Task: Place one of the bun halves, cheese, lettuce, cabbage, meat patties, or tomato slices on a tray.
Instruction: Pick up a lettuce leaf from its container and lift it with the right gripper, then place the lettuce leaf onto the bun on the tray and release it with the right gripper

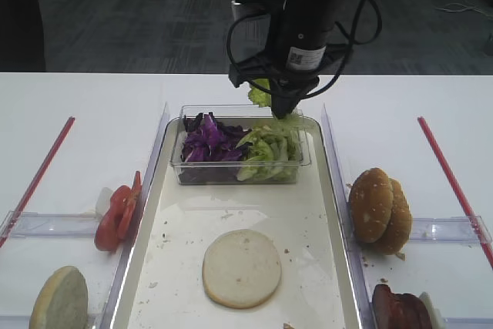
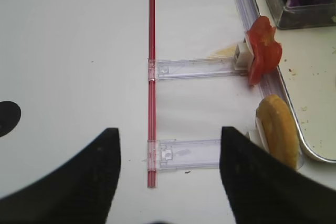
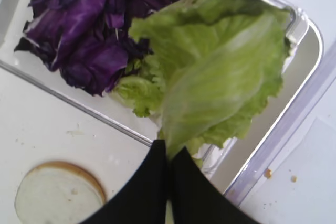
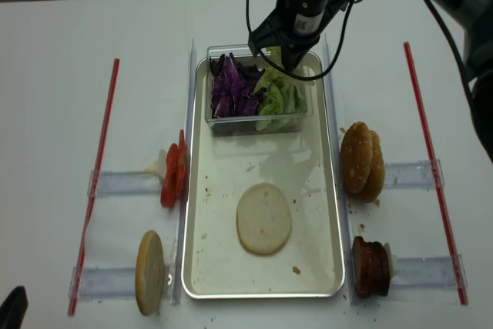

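My right gripper [image 3: 169,150] is shut on the stem end of a light green lettuce leaf [image 3: 220,77], which hangs just above the clear tub [image 1: 192,175]. In the overhead view this gripper [image 1: 281,109] is over the tub's back right part. Purple cabbage [image 3: 84,30] fills the tub's left half, with more lettuce [image 1: 266,156] on the right. A pale flat bun half [image 1: 241,267] lies on the tray [image 1: 185,229]. My left gripper [image 2: 169,132] stands open over bare table, holding nothing. I cannot make out any cheese.
Tomato slices [image 1: 119,212] and a bun half [image 1: 59,298] stand in clear holders left of the tray. Sesame bun halves [image 1: 379,209] and meat patties [image 1: 400,307] stand on the right. Long red sticks [image 1: 38,179] [image 1: 454,182] lie along both outer sides.
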Tool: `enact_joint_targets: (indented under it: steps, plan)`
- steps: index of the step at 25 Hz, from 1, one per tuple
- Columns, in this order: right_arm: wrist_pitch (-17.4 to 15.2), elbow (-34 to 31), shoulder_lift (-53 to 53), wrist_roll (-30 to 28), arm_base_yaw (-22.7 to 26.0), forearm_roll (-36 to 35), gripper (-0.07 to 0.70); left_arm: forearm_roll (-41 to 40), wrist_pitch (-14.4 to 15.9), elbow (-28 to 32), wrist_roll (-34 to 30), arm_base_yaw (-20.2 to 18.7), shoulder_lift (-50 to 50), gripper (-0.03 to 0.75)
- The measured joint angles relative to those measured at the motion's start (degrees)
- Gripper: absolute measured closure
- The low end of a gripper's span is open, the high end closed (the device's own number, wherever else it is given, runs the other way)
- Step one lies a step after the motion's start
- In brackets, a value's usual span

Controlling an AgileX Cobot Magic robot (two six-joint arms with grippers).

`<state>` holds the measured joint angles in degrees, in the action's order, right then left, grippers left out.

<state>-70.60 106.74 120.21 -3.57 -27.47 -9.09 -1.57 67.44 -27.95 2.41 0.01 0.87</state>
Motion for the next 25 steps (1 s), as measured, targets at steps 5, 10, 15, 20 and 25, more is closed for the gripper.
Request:
enact_joint_targets:
  steps: [5,10,15,20,25]
  plan:
    - [0.00,-5.72,-2.69,-1.24,-0.25,-0.19,0.613,0.00,0.00,0.00,0.00,0.00,0.00,0.294]
    - [0.10,-11.24,-6.96,-1.75,-1.56,-0.19,0.613,0.00,0.00,0.00,0.00,0.00,0.00,0.294]
    - [0.94,-17.72,-10.46,-2.06,-2.80,-0.19,0.613,0.00,0.00,0.00,0.00,0.00,0.00,0.294]
    - [3.75,-24.87,-13.68,-2.06,-3.89,-0.19,0.613,0.00,0.00,0.00,0.00,0.00,0.00,0.294]
    - [6.01,-31.60,-16.62,-2.15,-5.20,-0.55,0.613,0.00,0.00,0.00,0.00,0.00,0.00,0.294]
